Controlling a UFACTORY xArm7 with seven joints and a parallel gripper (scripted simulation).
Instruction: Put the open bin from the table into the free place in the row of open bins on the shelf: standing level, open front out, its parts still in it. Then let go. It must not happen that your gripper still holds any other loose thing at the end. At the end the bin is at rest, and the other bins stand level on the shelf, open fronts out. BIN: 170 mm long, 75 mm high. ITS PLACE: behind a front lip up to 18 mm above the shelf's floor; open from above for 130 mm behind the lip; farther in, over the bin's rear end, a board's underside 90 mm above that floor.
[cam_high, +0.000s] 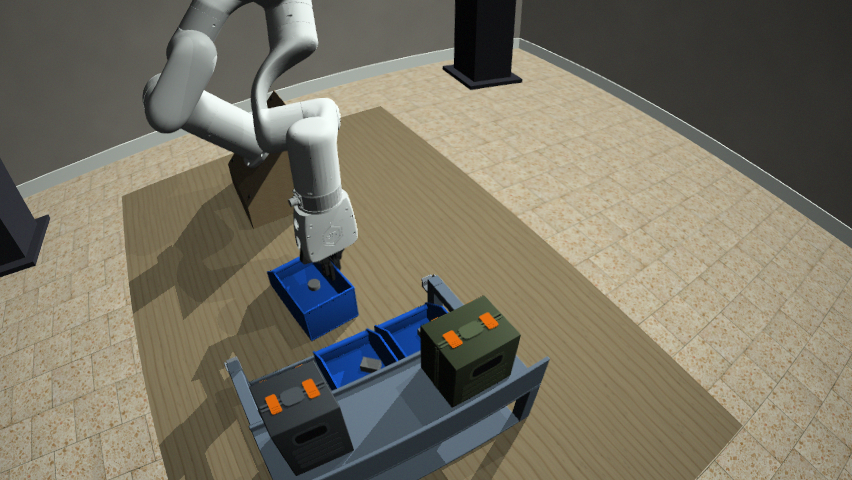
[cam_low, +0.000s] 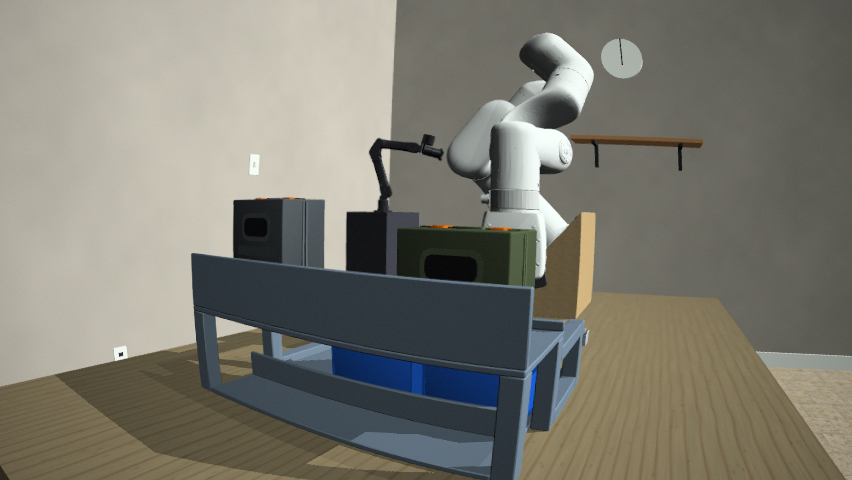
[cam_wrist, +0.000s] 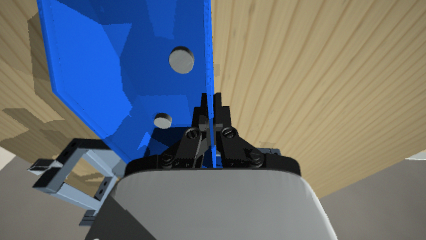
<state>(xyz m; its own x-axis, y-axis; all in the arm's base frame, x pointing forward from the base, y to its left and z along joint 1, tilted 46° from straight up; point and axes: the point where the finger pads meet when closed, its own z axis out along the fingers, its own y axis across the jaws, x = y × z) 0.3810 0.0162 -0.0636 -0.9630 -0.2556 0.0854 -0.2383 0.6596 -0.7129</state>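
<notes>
At centre frame the gripper (cam_wrist: 210, 107) had its jaws clamped on the side wall of the blue bin (cam_high: 313, 295), which sat on the table (cam_high: 417, 196), two parts inside

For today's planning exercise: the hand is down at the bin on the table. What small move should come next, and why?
Probably a short, level lift. The hand is pinched on one wall of the blue bin, which rests on the table with loose parts inside, short of the shelf.
</notes>
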